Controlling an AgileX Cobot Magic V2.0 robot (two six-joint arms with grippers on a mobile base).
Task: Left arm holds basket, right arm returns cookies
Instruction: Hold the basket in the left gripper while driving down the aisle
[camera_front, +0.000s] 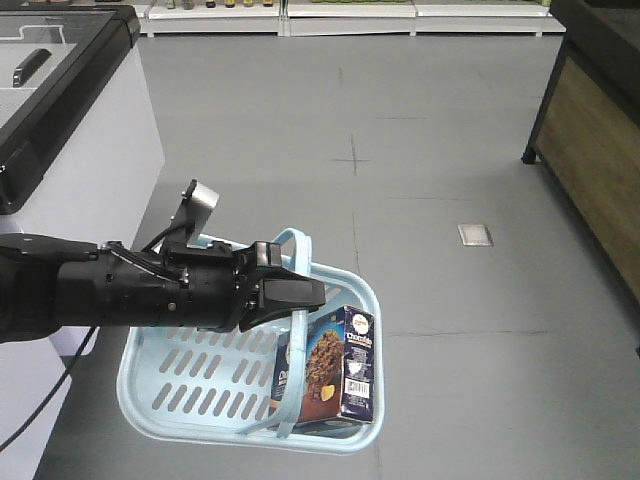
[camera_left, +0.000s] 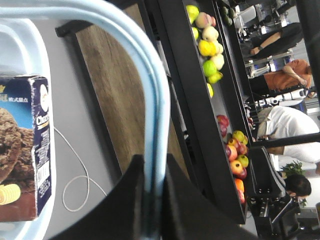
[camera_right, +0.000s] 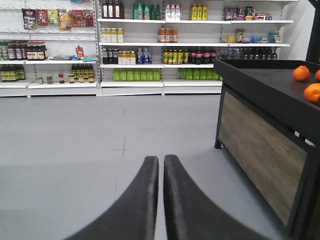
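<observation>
Tally: one light blue slotted plastic basket (camera_front: 150, 395) with two loop handles (camera_left: 156, 100), one dark navy rectangular cookie carton (camera_front: 330, 375), one smooth black robot arm (camera_front: 120, 290), one black-topped wood-sided display stand (camera_right: 260, 130), one round orange (camera_right: 301, 73) in full view.

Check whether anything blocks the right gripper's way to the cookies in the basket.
Nothing covers the cookies, upright in a corner of the basket. The handle crosses one face, with the left gripper clamped on it close above. The right gripper has neither in its view.
</observation>
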